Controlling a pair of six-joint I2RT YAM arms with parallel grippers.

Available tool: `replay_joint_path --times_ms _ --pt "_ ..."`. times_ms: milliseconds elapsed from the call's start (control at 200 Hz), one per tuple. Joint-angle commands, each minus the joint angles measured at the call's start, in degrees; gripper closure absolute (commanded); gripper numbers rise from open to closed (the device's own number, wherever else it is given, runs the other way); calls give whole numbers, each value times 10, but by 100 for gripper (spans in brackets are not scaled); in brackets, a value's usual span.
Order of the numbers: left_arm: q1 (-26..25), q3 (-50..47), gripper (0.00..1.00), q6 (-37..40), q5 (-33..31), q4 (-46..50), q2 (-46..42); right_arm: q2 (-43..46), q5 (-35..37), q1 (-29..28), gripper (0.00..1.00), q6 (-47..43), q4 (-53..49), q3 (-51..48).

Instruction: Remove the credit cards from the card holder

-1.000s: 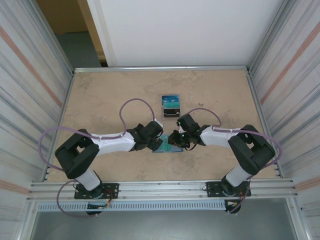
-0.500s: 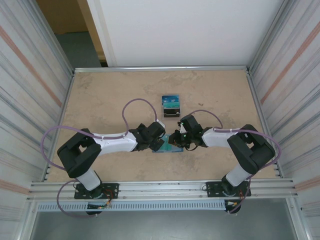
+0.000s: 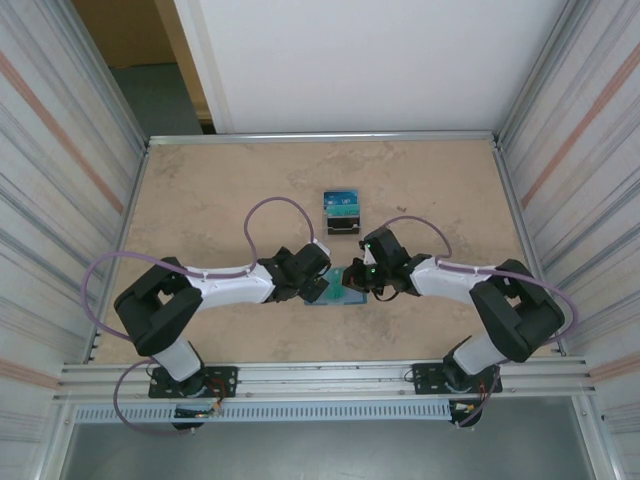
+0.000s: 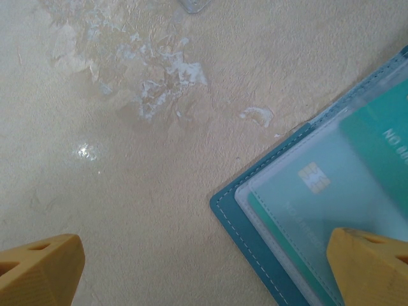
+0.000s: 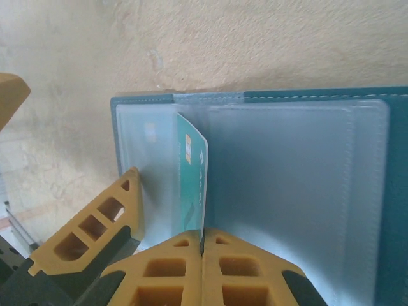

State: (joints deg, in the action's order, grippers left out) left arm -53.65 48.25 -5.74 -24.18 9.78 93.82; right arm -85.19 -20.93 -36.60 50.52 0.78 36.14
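Note:
The card holder (image 3: 335, 296) lies open on the table between the two arms, teal with clear inner pockets (image 5: 306, 185). My right gripper (image 5: 203, 241) is shut on a teal credit card (image 5: 192, 178) that stands on edge, partly out of the left pocket. My left gripper (image 4: 204, 271) is open wide. One of its yellow fingers (image 4: 373, 261) rests on the card holder's corner (image 4: 245, 220), over a pocket that holds another chip card (image 4: 306, 191). In the top view the left gripper (image 3: 318, 288) and right gripper (image 3: 352, 280) meet over the card holder.
A small dark-based stand with a blue-teal top (image 3: 342, 212) sits a little beyond the grippers. The sandy table (image 3: 210, 200) is walled by metal panels on both sides, with a rail along the near edge (image 3: 320, 375). A shiny smear marks the table (image 4: 159, 83).
The right gripper's jaws have closed onto the card's edge. The right arm has shifted a little, its elbow swinging right. The left arm has edged slightly toward the wallet.

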Motion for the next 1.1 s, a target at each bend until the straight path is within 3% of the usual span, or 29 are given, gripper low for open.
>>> replay_joint_path --times_ms 0,246,496,807,967,1097 --pt "-5 -14 1 15 -8 46 -1 24 45 11 100 -29 -81 4" --pt "-5 1 1 19 -11 55 -32 113 64 26 100 -72 -148 9" --pt "15 22 1 -10 -3 72 -120 205 74 34 100 -135 -187 17" --pt "115 -5 1 -91 185 1 -244 263 43 43 100 -185 -172 47" --pt "157 -13 1 -119 308 -45 -271 277 -17 59 100 -186 -115 51" --pt "163 -12 5 -129 365 -66 -281 281 -67 68 100 -184 -68 51"
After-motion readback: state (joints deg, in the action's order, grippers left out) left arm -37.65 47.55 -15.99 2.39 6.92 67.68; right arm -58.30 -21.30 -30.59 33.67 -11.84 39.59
